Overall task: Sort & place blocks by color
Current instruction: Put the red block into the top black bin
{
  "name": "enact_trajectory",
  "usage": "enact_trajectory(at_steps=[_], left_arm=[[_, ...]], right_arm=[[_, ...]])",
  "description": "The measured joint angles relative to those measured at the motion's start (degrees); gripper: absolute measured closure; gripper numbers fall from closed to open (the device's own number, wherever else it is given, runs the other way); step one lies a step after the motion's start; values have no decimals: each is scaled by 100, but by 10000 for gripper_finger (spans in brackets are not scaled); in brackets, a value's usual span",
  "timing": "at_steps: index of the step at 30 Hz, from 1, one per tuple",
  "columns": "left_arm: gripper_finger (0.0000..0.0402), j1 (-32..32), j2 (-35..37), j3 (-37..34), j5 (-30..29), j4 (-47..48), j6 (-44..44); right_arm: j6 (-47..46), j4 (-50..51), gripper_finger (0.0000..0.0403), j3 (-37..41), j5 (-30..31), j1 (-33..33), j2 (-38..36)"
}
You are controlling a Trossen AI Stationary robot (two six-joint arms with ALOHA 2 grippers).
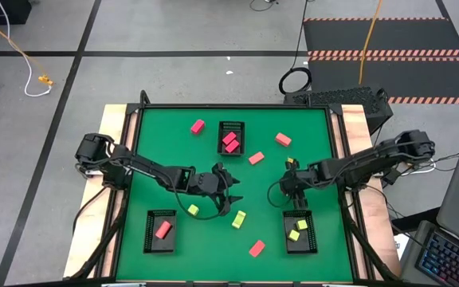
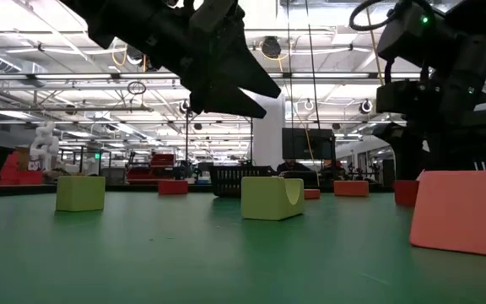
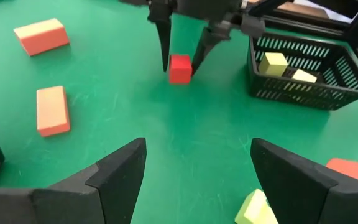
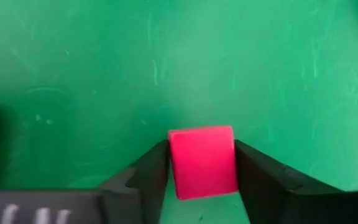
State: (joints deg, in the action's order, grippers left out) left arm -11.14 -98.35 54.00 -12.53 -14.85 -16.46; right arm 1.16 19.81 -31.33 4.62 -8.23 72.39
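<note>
Magenta-pink, a block is clamped in the right claw near the counter's right edge; carriage to the far-edge tray is called for. The left claw hangs apart, mid-counter.

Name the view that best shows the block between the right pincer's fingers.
The right wrist view: the red block fills the gap between the right pincer fingers. The left wrist view shows it small from across the table. High and low views barely show it.
</note>
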Motion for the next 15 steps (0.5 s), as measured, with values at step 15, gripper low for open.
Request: enact_trajectory(at_steps=[15], left_arm=[[112,-15,124,-6,9,-201,315]], right_arm=[[650,-1126,285,2,155,236,-551]])
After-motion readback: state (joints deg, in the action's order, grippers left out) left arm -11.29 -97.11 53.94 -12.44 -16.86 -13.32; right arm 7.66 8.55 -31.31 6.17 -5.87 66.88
